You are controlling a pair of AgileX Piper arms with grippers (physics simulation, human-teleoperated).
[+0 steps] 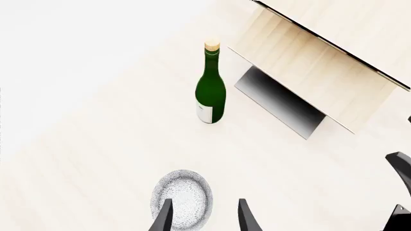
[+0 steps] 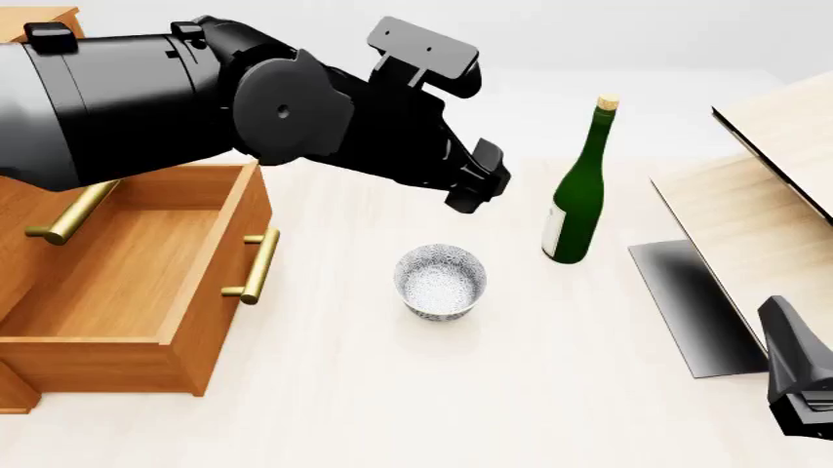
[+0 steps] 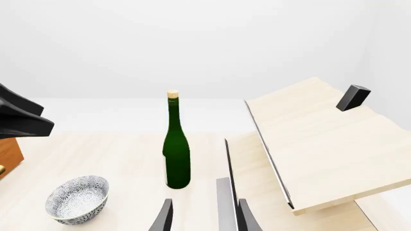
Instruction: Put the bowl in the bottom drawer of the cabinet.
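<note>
- The bottom drawer (image 2: 124, 292) lies nearest the camera, at the lower left of the front view. It is pulled out and open, its brass handle (image 2: 254, 265) facing the middle of the worktop (image 2: 430, 390).
- It belongs to the cabinet (image 2: 39, 200) at the frame's left edge, which is mostly hidden behind the left arm.
- The left tool (image 2: 475, 185) hangs in the upper middle of the front view, above and slightly behind the bowl and not touching it. In the left wrist view its fingers stand spread, with nothing between them.
- The bowl (image 2: 442, 281) stands upright on the worktop in the centre of the frame, near the drawer front but apart from it.
- The bowl looks like glazed ceramic: probably rigid, light, smooth enough to slip, and liable to chip if dropped. Its thin rim seems the best place to pinch, one finger inside and one outside.
- The green bottle (image 2: 579, 190) stands right of the bowl, near it. It looks tall and easy to topple.
- The right tool (image 3: 202, 216) sits low at the right edge, its fingers apart and empty in its wrist view.
</note>
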